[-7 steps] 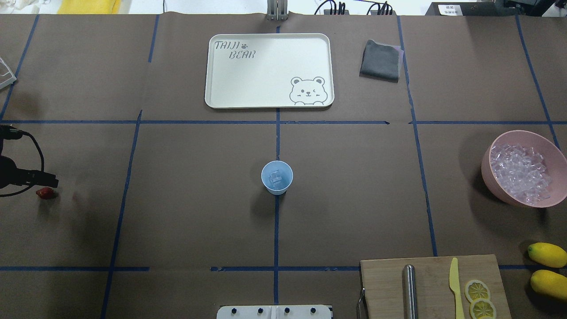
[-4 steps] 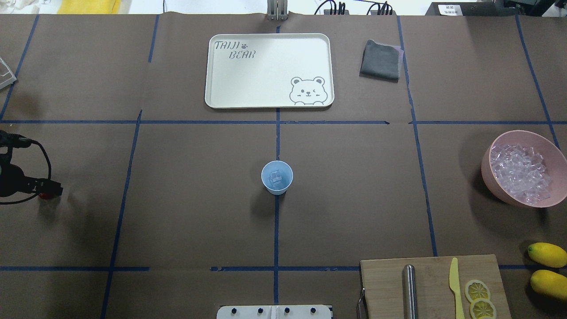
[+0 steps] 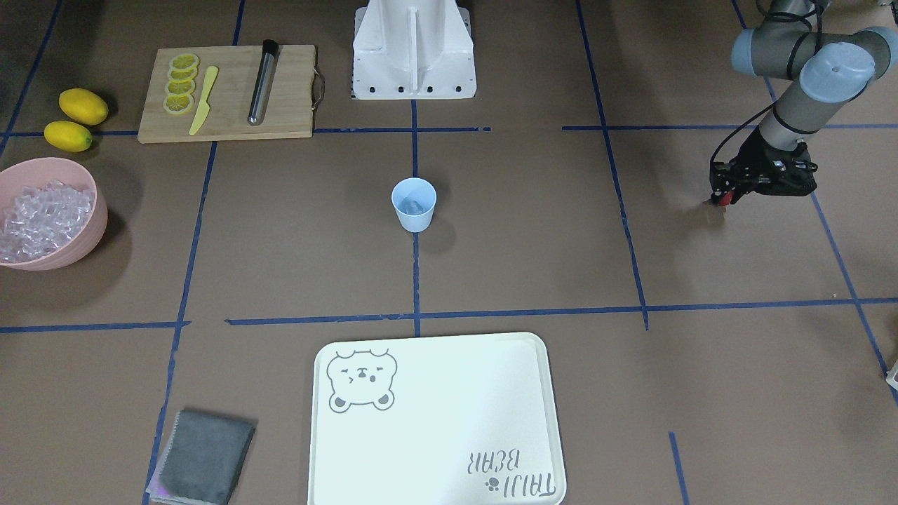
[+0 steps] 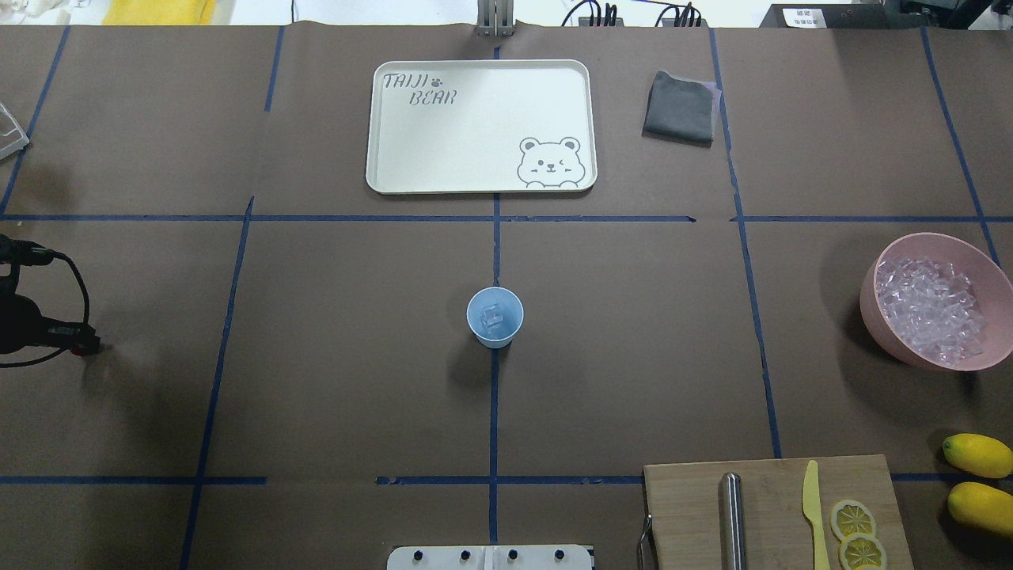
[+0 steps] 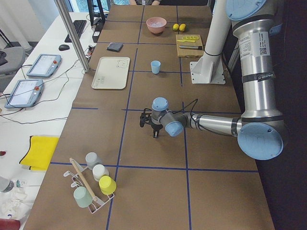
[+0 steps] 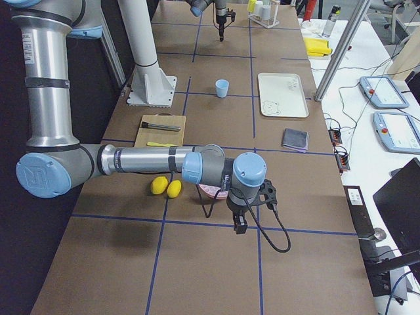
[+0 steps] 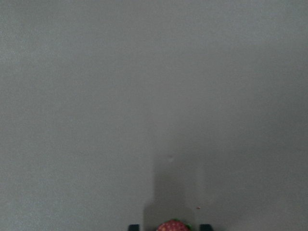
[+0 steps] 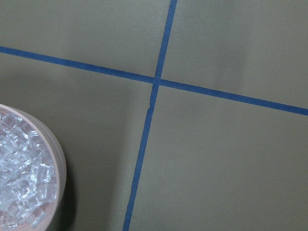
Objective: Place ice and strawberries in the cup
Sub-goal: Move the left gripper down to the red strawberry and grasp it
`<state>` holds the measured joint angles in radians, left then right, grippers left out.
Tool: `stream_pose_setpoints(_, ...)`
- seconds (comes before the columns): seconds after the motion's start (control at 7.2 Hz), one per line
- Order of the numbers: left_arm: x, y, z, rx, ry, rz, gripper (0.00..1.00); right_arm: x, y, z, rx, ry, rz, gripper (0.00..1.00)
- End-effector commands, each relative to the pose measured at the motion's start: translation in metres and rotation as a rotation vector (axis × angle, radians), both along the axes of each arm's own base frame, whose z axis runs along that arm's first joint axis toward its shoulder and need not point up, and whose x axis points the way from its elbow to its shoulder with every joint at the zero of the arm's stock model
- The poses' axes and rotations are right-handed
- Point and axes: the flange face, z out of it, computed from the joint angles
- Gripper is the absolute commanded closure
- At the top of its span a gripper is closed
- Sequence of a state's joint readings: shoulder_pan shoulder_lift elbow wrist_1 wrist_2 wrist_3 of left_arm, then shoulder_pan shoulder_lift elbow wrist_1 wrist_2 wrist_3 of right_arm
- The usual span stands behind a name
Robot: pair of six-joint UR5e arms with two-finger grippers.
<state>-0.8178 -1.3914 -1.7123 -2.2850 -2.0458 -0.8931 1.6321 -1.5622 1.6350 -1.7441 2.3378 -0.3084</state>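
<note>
The left end effector (image 3: 722, 198) is closing on the strawberry (image 7: 172, 225) near the table's left edge; its long axis cannot be told. The cup (image 4: 495, 317) stands upright mid-table, mouth up, with ice (image 4: 493, 317) inside. The right end effector shows only in the right side view, so I cannot tell its state.

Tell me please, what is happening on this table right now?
The left end effector is down at the table's far left, closing around the strawberry, which shows between its fingers in the left wrist view. The blue cup stands in the middle of the table and already has some ice in it. The right arm is away from the cup, near the pink bowl of ice cubes.
</note>
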Motion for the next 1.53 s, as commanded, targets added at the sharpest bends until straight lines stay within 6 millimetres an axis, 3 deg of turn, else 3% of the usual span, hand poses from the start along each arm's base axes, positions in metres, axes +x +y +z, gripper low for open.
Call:
stream_pose_setpoints(0.0, -0.003, -0.001, -0.029, 0.02, 0.031, 0.002, 1.0, 0.0, 0.0, 0.0, 0.001, 0.0, 0.0, 0.01)
stream_pose_setpoints(0.42, -0.023, -0.005, -0.113, 0.01, 0.078, -0.008, 1.0, 0.0, -0.002, -0.003, 0.006, 0.0, -0.001, 0.01)
stream_pose_setpoints(0.69, -0.024, -0.004, -0.18, -0.03, 0.048, -0.007, 1.0, 0.0, -0.001, -0.001, 0.004, 0.002, -0.002, 0.01)
stream_pose_setpoints(1.11, 0.023, -0.041, -0.302, -0.03, 0.045, 0.006, 1.0, 0.001, 0.0, -0.001, 0.005, 0.002, -0.002, 0.01)
stream_pose_setpoints(1.25, 0.047, -0.04, -0.335, -0.025, 0.028, 0.012, 1.0, 0.001, -0.001, -0.002, 0.007, 0.002, -0.002, 0.01)
stream_pose_setpoints(1.39, 0.085, -0.025, -0.36, -0.023, 0.019, 0.01, 1.0, 0.001, -0.001, -0.002, 0.006, 0.002, -0.001, 0.01)
